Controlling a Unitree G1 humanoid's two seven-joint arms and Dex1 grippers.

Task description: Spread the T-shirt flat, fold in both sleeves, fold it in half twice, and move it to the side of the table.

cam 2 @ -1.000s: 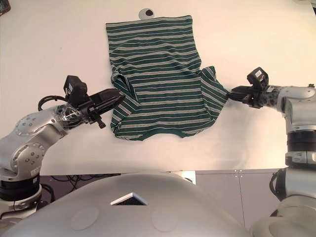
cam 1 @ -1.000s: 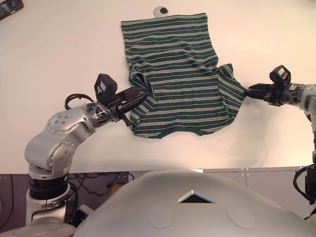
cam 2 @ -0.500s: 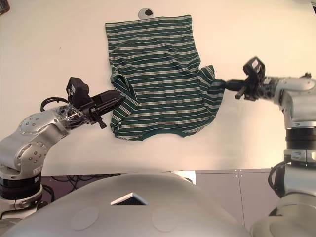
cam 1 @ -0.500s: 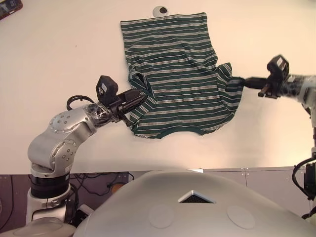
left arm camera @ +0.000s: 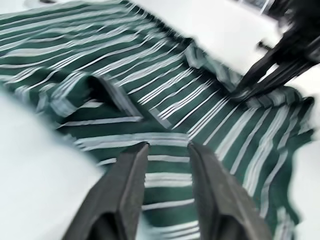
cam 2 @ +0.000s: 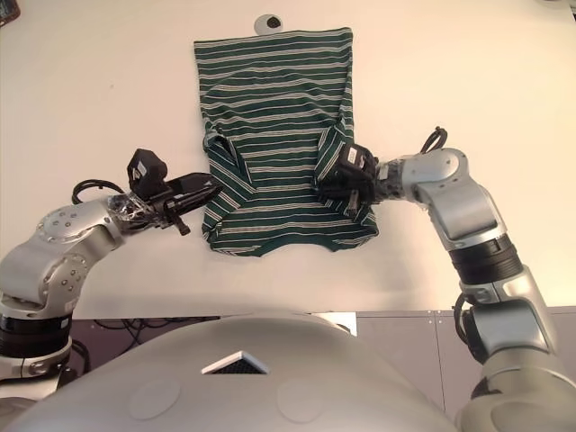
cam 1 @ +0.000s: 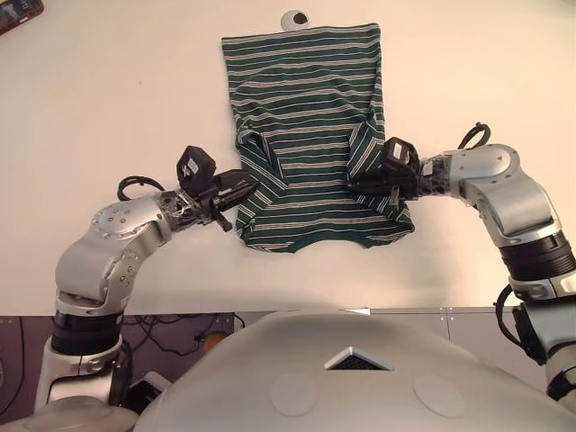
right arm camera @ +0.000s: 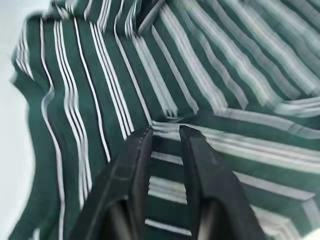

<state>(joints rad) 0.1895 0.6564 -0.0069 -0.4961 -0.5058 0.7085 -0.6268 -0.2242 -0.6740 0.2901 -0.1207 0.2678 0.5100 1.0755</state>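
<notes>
My right jaws, narrowly parted, sit over the shirt (cam 1: pixel 306 81) to lay its right sleeve (cam 1: pixel 363 151) inward; my left jaws, likewise parted and empty, hover at its left edge.

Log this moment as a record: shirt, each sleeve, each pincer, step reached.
shirt: green striped T-shirt lying on the white table, collar end nearest the robot
right sleeve: folded in over the body
left sleeve: folded in along the shirt's left edge
left pincer: at the shirt's left edge, fingers apart, holding nothing
right pincer: over the shirt, at the folded right sleeve
step: sleeve folding partly done; no half-folds yet
</notes>
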